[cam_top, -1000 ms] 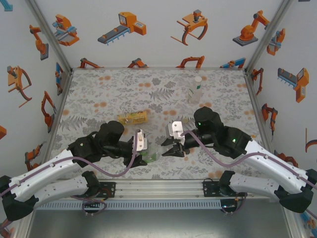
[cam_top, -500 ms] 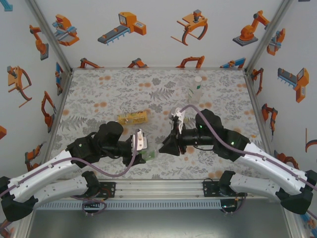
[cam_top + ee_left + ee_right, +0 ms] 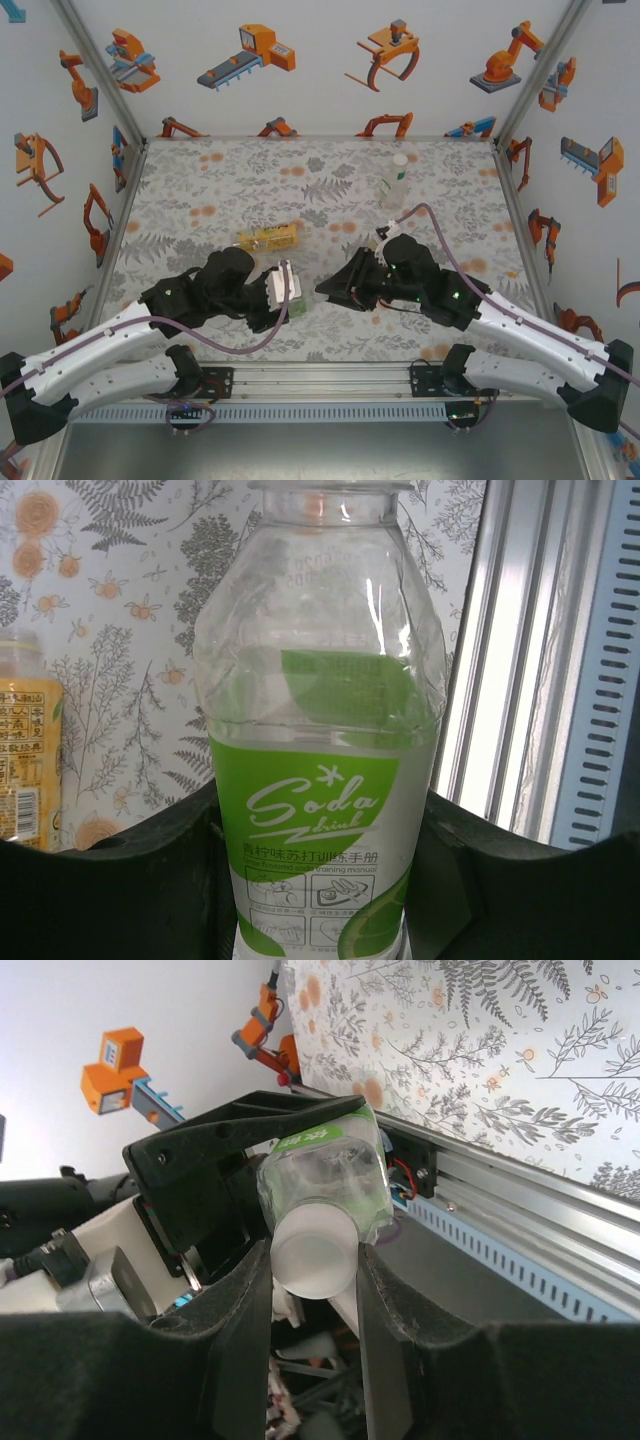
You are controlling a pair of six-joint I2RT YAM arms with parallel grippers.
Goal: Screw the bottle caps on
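- Pale whitish cap (image 3: 312, 1250): pinched between the two fingers of the right gripper (image 3: 312, 1265), jaws closed to cap width. It sits end-on at the mouth of the green-labelled soda bottle (image 3: 320, 780). I cannot tell whether the threads have caught.
- Bottle: clamped across its label by the left gripper (image 3: 320, 880), jaws parted to body width. It is held off the table (image 3: 200, 190) and tipped toward the right arm.
- Risk 1, cross-threading: if the cap axis is off the neck axis, turning would jam it crooked.
- Risk 2, slipping: the bottle wall looks thin and already dented at the shoulder. Twisting load may spin or crumple it in the left jaws.
- Risk 3, dropped cap: the grip is on a small smooth rim. A dropped cap would likely fall near the aluminium rail (image 3: 510, 680) at the near edge and be hard to retrieve.
- Risk 4, contact: the fingers of the two grippers are just beside each other, so wrist rotation has little margin.
- Room: the yellow-amber bottle (image 3: 268, 238) lies on its side near the left gripper, on the far side. The tall clear bottle (image 3: 397, 180) stands at the back right, well apart. Open table lies at the back and left; the rail closes the near side.
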